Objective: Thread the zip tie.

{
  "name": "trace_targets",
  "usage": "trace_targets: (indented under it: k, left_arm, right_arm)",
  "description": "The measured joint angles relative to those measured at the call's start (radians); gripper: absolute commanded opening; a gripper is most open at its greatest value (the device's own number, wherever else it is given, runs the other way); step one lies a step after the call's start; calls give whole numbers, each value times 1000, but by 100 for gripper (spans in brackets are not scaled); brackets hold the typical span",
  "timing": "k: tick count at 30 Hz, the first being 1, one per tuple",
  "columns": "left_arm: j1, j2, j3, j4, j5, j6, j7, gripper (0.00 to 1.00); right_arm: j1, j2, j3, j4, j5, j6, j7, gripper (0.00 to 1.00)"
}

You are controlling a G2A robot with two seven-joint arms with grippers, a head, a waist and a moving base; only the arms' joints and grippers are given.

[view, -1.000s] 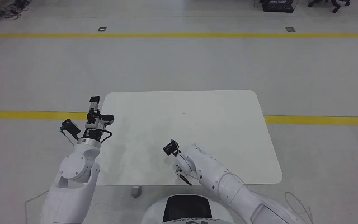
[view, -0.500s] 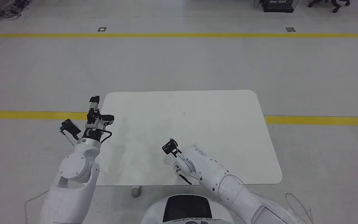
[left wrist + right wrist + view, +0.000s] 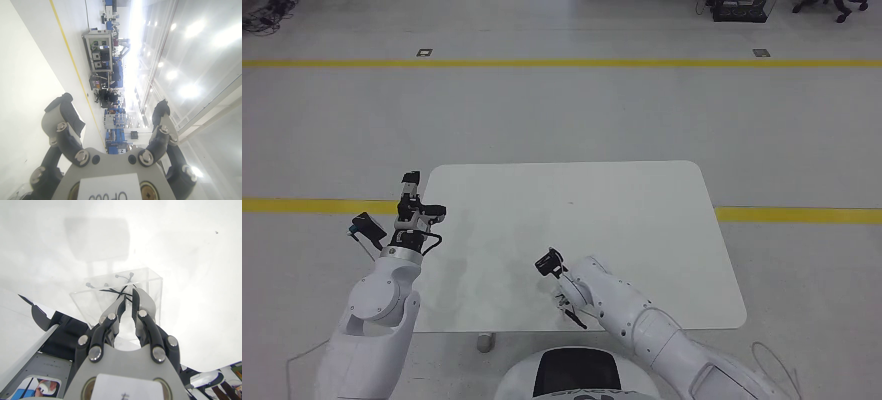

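Observation:
Several black zip ties (image 3: 121, 291) lie crossed in a clear plastic box (image 3: 155, 289) that sits on the table near its front edge. My right gripper (image 3: 129, 291) points down into the box. Its fingers are open by a narrow gap, with the tips among the ties, and I cannot tell whether one is pinched. In the top view that gripper (image 3: 570, 316) hangs just inside the front edge of the white table (image 3: 642, 220). My left gripper (image 3: 422, 197) is raised at the table's left edge, pointing level and away. In its own wrist view the left gripper (image 3: 113, 98) stands wide open and holds nothing.
The white tabletop is bare between the two arms. Around the table is pale floor with a yellow line (image 3: 802, 214). Workstations and racks (image 3: 100, 53) stand far off in the room.
The right wrist has shifted slightly back and forth at the table's front edge. The left arm has not moved.

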Motion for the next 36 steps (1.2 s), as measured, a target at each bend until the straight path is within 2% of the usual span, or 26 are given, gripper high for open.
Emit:
trace_targets:
  k: [3, 6, 11, 14, 18, 24, 36]
  left_arm:
    - [0, 0, 0, 0, 0, 0, 0, 100]
    - [0, 0, 0, 0, 0, 0, 0, 100]
    - [0, 0, 0, 0, 0, 0, 0, 100]
    - [0, 0, 0, 0, 0, 0, 0, 100]
    - [0, 0, 0, 0, 0, 0, 0, 100]
    - [0, 0, 0, 0, 0, 0, 0, 100]
    - [0, 0, 0, 0, 0, 0, 0, 100]
  right_arm:
    - [0, -1, -1, -5, -1, 0, 4, 1]
    - [-2, -1, 1, -11, -2, -2, 8, 0]
    - [-8, 1, 7, -25, -6, -6, 11, 5]
    - [-14, 3, 10, -37, -11, -9, 9, 16]
    - [-21, 6, 14, -50, -22, -16, 6, 22]
    - [-27, 10, 19, -61, -36, -31, 1, 22]
    - [-22, 10, 7, -59, -49, -98, -19, 25]
